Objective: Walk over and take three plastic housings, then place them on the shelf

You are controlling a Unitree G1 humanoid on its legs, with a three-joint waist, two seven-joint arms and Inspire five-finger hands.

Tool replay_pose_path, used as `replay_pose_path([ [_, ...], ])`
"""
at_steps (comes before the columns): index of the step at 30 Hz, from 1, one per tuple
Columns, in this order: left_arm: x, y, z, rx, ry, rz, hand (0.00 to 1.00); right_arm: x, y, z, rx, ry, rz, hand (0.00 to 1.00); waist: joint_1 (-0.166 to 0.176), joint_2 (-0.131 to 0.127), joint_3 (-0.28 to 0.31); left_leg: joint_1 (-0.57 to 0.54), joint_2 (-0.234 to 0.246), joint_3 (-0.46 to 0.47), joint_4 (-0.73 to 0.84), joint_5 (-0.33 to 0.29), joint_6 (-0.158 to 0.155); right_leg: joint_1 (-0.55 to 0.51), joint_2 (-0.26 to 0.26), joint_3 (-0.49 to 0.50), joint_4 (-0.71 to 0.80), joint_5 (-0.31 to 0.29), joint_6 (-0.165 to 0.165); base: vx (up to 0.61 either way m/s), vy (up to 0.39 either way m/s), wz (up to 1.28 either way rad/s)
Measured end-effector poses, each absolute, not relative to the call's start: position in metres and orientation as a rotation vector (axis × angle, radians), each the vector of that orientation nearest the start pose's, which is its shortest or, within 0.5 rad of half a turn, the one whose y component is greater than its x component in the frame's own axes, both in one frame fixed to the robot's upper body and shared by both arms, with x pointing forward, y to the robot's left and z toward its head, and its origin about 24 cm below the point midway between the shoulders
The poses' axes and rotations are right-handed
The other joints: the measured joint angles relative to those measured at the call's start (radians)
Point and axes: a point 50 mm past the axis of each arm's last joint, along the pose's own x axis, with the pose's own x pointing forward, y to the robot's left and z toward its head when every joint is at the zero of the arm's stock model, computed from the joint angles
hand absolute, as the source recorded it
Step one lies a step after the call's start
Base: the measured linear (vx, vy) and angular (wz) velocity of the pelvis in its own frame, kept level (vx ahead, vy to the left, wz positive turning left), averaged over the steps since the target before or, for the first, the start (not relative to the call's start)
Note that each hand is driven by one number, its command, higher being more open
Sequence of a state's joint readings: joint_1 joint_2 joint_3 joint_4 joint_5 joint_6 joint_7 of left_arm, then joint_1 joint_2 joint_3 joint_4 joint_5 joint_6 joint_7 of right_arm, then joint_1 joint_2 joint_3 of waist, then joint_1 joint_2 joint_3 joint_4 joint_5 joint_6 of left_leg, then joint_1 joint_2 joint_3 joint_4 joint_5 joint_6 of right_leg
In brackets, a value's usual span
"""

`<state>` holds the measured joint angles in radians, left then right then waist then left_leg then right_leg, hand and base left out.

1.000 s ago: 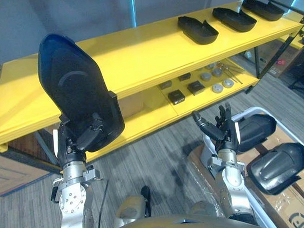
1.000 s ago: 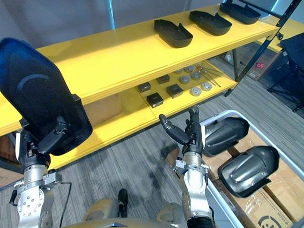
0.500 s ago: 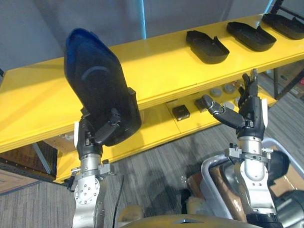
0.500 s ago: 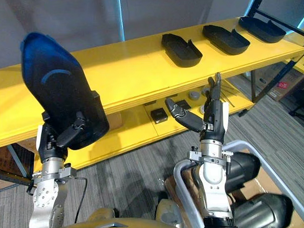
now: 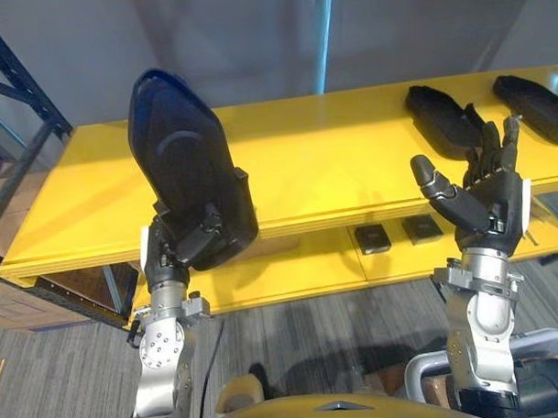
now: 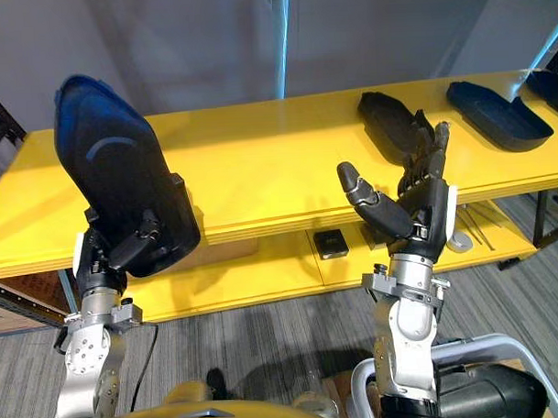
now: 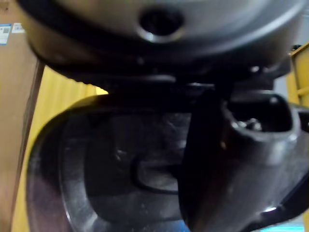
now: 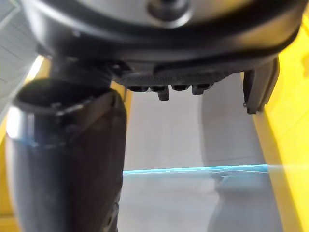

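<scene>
Left hand (image 5: 182, 252): raised on an upright forearm, fingers and thumb curled round the lower end of the held housing (image 5: 184, 162); grip closed.

Held housing: black plastic shell, long and rounded at the top, carried upright with a slight tilt, inner face toward the head camera; in front of the left part of the top shelf (image 5: 323, 166) and off its surface; hollow inner side (image 7: 116, 164) seen in the left wrist view, with the thumb across it.

Right hand (image 5: 488, 206): raised on an upright forearm in front of the right part of the shelf; palm turned toward the left hand, fingers straight and pointing up, thumb spread out to the side; open, holding nothing.

Top shelf: broad yellow board, bare over its left and middle parts; first shelf housing (image 6: 390, 118) lying flat on the right part, hollow side up, partly behind the right hand's fingertips; second shelf housing (image 6: 499, 116) lying flat further right, apart from the first.

Lower shelf (image 5: 290, 268): yellow, beneath the top board; two small dark blocks (image 5: 370, 237) side by side on it.

Room: grey striped carpet floor (image 5: 311, 341); plain grey wall (image 5: 236, 36) with a thin light-blue vertical strip (image 5: 325, 33); dark rack post (image 5: 15, 136) at the shelf's left end; white tub rim (image 6: 368, 389) at lower right, with a dark housing (image 6: 492, 394) inside.
</scene>
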<state>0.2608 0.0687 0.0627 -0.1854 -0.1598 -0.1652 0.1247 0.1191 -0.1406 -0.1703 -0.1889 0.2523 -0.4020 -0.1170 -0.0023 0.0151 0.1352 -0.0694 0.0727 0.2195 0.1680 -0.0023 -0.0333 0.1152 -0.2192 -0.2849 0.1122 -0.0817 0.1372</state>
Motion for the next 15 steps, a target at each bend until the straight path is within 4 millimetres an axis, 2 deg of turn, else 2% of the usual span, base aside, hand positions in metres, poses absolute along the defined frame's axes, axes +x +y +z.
replay_pose_path([
  [5, 0.204, 0.198, 0.053, -0.054, -0.131, 0.217, 0.00, 0.217, -0.215, 0.097, 0.075, -0.483, -0.291, 1.00, -0.004, -0.012, -0.003, 0.045, -0.031, 0.030, -0.059, 0.004, 0.008, 0.004, -0.023, 0.020, -0.023, 0.011, -0.003, 0.04, 0.064, -0.15],
  [10, 0.205, 0.193, 0.075, -0.046, -0.228, 0.138, 0.00, 0.214, -0.211, 0.093, 0.100, -0.464, -0.299, 1.00, -0.032, -0.018, -0.003, 0.042, -0.036, 0.040, -0.087, 0.012, 0.008, -0.012, -0.021, 0.023, -0.038, 0.015, 0.002, 0.01, 0.007, -0.05],
  [15, 0.221, 0.183, 0.096, -0.030, -0.321, 0.052, 0.00, 0.212, -0.214, 0.098, 0.098, -0.480, -0.296, 1.00, -0.058, -0.019, -0.003, 0.040, -0.034, 0.060, -0.087, 0.012, 0.008, -0.026, -0.017, 0.048, -0.044, 0.026, 0.001, 0.01, 0.022, -0.12],
])
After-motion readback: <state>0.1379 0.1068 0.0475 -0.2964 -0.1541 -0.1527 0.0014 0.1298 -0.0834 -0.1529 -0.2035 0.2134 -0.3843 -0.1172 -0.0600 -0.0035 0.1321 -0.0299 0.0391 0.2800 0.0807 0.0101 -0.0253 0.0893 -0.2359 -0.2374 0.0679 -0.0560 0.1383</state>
